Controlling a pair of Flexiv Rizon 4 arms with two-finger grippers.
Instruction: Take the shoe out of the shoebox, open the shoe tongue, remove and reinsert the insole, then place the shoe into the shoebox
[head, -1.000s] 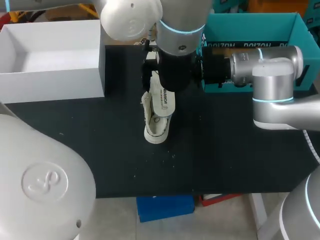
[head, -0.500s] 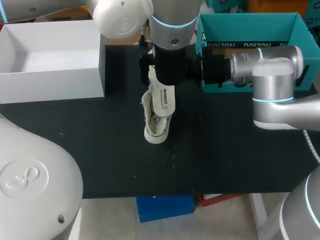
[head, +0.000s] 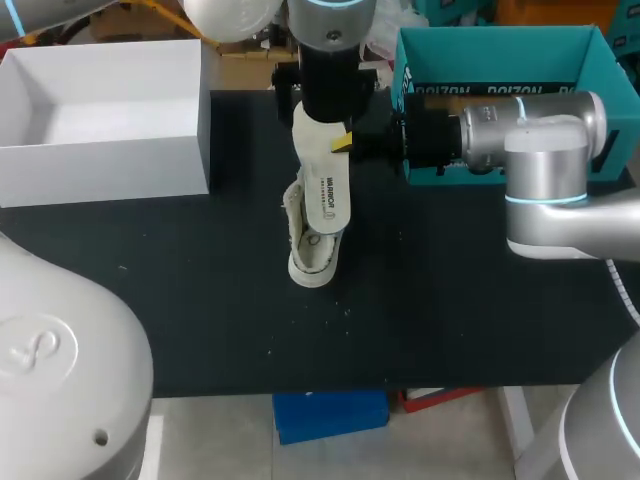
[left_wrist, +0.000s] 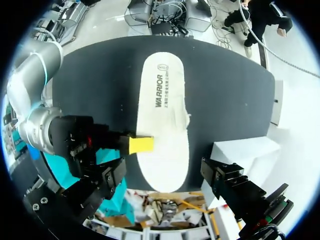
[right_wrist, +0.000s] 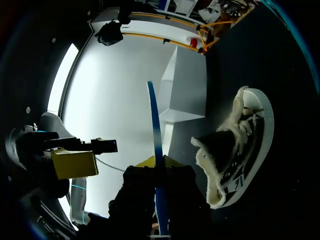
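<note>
The shoe (head: 312, 250) sits on the black counter (head: 450, 320), directly beneath the right end effector (head: 341, 143), fleecy lining showing at its collar, and the insole (head: 327, 195) is out! The right end effector has it pinched by one long edge, a yellow tip pressed on the printed face, and holds it level above the shoe with a clear gap between the two. The left end effector (left_wrist: 164, 174) hangs straight above the insole, fingers spread wide, touching nothing. The teal shoebox (head: 600, 70) stands just behind the right end effector. A white box (head: 100, 165) sits well apart, off to the left end effector's outer side.
</note>
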